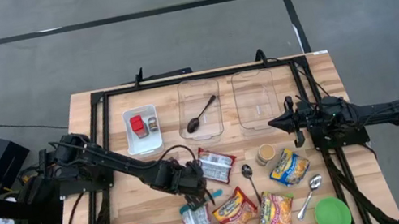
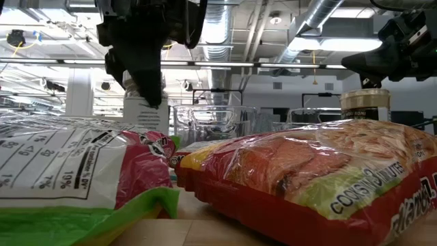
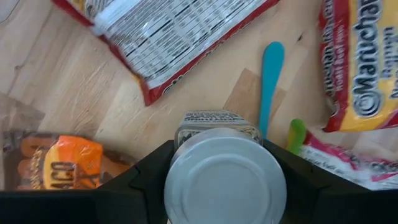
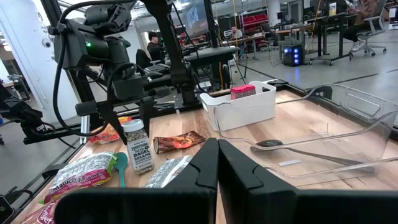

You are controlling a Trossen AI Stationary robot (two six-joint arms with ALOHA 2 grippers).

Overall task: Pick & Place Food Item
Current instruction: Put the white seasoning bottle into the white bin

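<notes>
The left gripper (image 1: pixel 192 198) is clamped around a small seasoning jar (image 4: pixel 138 154), its 2 fingers pressing either side of the jar's silver lid (image 3: pixel 225 180). The jar stands upright on the tabletop (image 1: pixel 90 148), near the ramen packets (image 1: pixel 235 211) in the front row and beside a teal spoon (image 3: pixel 271 81). In the low view the jar's white label (image 2: pixel 147 111) shows just above the packets, with its lower part hidden behind them.

Judging by this, the jar is gripped but not yet lifted. The place step is not yet begun. The white bin (image 1: pixel 142 129) already holds a red-capped item and another small jar, so it looks the likely target, though the 2 clear trays (image 1: pixel 253 98) are also candidates. The next move calls for lifting the jar and swinging it back toward the far row, keeping it level, then lowering before letting go.

The right gripper (image 1: pixel 275 122) waits clenched shut, holding nothing, near the right clear tray.
</notes>
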